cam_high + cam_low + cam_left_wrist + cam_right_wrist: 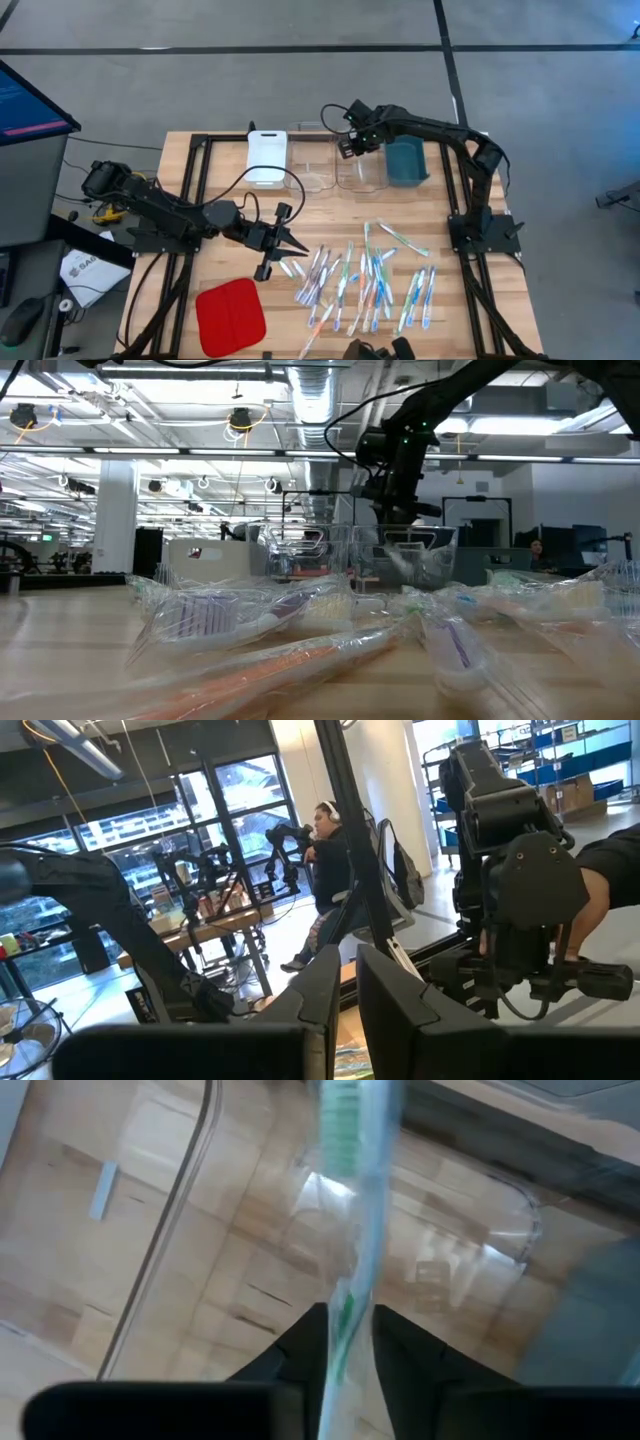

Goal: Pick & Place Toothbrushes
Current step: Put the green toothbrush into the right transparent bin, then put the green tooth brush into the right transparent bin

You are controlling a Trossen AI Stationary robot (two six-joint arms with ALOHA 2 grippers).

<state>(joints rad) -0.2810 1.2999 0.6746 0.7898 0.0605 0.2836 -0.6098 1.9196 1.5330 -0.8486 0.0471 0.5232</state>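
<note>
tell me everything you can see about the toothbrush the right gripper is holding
The slim pale-blue plastic toothbrush with green bristles is pinched low on its handle between the two dark fingers of the right gripper, which is opening. A green accent shows on the handle near the grip. It sticks straight out past the fingertips, bristle end farthest away. It hangs over the clear plastic tray at the table's far side, apparently touching nothing but the fingers. Its wrapping, if any, cannot be told.
</note>
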